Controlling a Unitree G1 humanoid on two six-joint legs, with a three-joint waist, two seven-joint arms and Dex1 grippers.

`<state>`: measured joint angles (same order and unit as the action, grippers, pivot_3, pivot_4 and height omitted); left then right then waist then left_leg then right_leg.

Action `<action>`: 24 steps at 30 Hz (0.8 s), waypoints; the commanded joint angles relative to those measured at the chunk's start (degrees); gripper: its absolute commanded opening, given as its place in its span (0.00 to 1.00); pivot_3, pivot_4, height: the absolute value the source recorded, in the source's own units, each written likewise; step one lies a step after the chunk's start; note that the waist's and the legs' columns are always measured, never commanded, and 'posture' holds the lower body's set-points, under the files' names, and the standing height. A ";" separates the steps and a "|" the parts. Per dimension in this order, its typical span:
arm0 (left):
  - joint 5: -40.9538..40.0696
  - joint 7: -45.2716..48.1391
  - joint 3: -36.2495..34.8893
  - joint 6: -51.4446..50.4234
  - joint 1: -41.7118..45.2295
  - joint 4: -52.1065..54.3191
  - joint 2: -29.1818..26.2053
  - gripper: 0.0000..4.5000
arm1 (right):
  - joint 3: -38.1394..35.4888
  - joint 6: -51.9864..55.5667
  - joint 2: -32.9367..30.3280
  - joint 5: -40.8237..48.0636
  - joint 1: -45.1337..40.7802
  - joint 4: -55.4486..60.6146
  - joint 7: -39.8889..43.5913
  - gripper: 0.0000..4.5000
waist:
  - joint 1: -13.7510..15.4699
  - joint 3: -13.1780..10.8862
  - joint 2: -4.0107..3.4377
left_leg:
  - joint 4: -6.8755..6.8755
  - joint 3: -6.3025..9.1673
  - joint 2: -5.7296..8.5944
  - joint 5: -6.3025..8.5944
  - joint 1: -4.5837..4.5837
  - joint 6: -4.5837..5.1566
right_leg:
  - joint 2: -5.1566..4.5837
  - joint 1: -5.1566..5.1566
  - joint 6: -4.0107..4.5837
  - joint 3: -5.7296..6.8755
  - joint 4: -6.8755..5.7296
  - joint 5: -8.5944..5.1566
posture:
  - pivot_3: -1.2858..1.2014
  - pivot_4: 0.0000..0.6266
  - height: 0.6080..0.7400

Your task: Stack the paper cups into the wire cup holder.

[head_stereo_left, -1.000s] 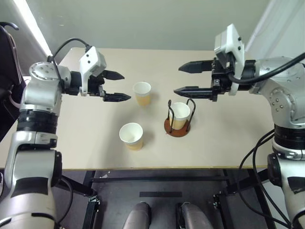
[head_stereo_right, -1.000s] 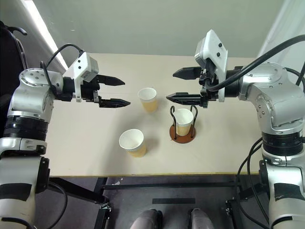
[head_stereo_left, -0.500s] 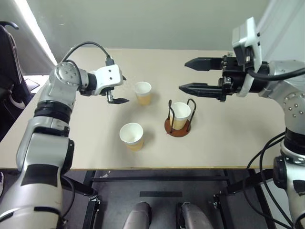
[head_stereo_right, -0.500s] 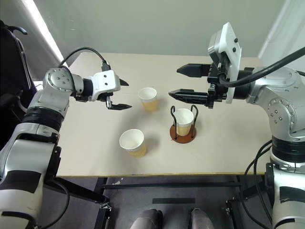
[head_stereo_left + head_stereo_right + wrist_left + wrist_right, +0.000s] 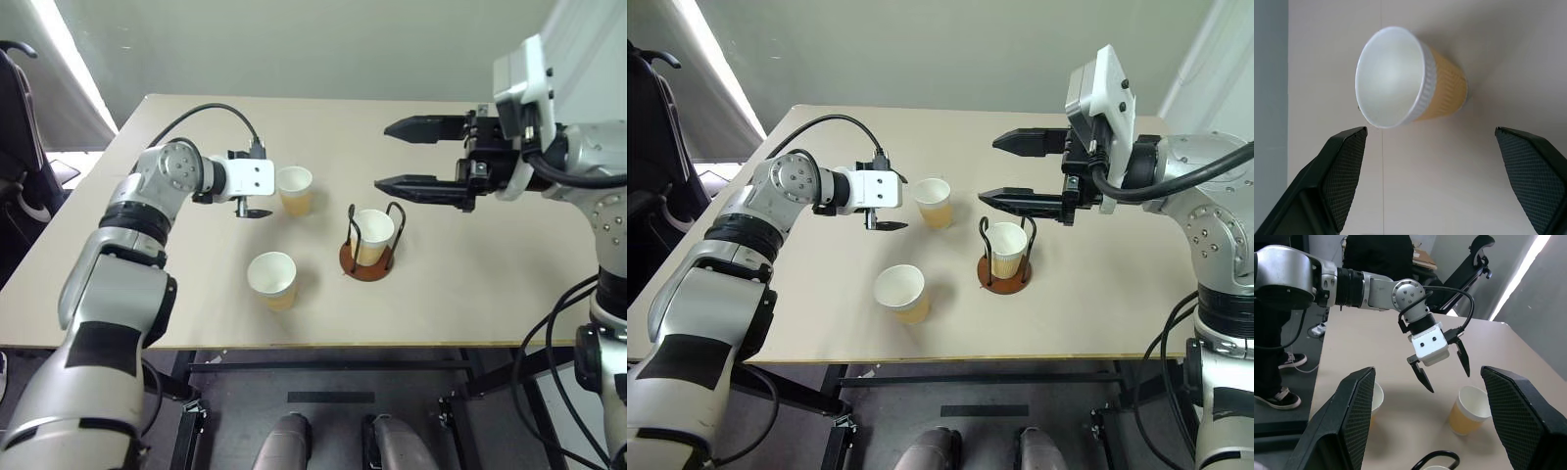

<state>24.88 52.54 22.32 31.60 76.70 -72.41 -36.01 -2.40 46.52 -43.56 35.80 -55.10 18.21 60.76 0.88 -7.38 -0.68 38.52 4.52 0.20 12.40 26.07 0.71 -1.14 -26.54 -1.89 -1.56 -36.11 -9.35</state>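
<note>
The table (image 5: pixel 196 304) is carrying 3 paper cups and a wire cup holder (image 5: pixel 369 257). The right gripper (image 5: pixel 419 157) is hanging above the table on the right, pointing left, its 2 black fingers spread wide apart and holding nothing. The left gripper (image 5: pixel 890 208) is reaching in well above the table from the left, its fingers also standing wide apart and empty, pointing at the far cup (image 5: pixel 1405 78) just beside it without touching it. That far cup is sitting upright on the table, near the middle. The near cup (image 5: pixel 271 278) is standing upright toward the front edge, well apart from the far one. The 3rd cup (image 5: pixel 371 234) is sitting inside the holder, between its 2 black wire loops, on the reddish-brown base, just right of the other 2 cups.
</note>
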 commanded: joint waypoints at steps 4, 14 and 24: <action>3.25 -4.45 1.25 0.93 3.86 -1.12 1.59 1.00 | -0.57 -1.44 -1.85 0.53 -0.35 1.54 0.31 0.77 | 0.16 0.00 -0.01 | 0.18 0.07 -0.02 0.06 0.04 0.10 | -0.08 0.05 -0.04 -0.05 0.00 0.03 | 0.52 0.24 1.00; 6.31 -8.35 2.91 0.55 4.54 -3.00 5.28 1.00 | -1.38 -2.65 -5.69 0.73 0.81 2.13 1.20 0.77 | 0.21 -0.01 0.00 | 0.45 -0.13 0.00 0.15 0.07 0.20 | 0.04 0.08 -0.13 -0.12 0.00 0.08 | 0.52 0.24 1.00; 10.38 -14.28 5.25 -1.92 4.09 -4.96 7.92 1.00 | -2.39 -1.95 -7.37 1.95 2.67 3.91 -0.45 0.77 | 0.30 -0.02 0.00 | 0.61 -0.17 -0.06 0.21 0.04 0.30 | -0.06 0.18 -0.25 -0.18 0.01 0.10 | 0.52 0.24 1.00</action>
<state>34.68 39.42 27.66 30.14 79.30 -77.18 -27.91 -2.34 44.87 -50.07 37.00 -52.15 20.67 61.09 1.19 -7.40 -0.68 39.12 4.28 0.19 12.60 26.09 1.01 -1.14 -26.36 -2.14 -1.72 -36.09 -9.24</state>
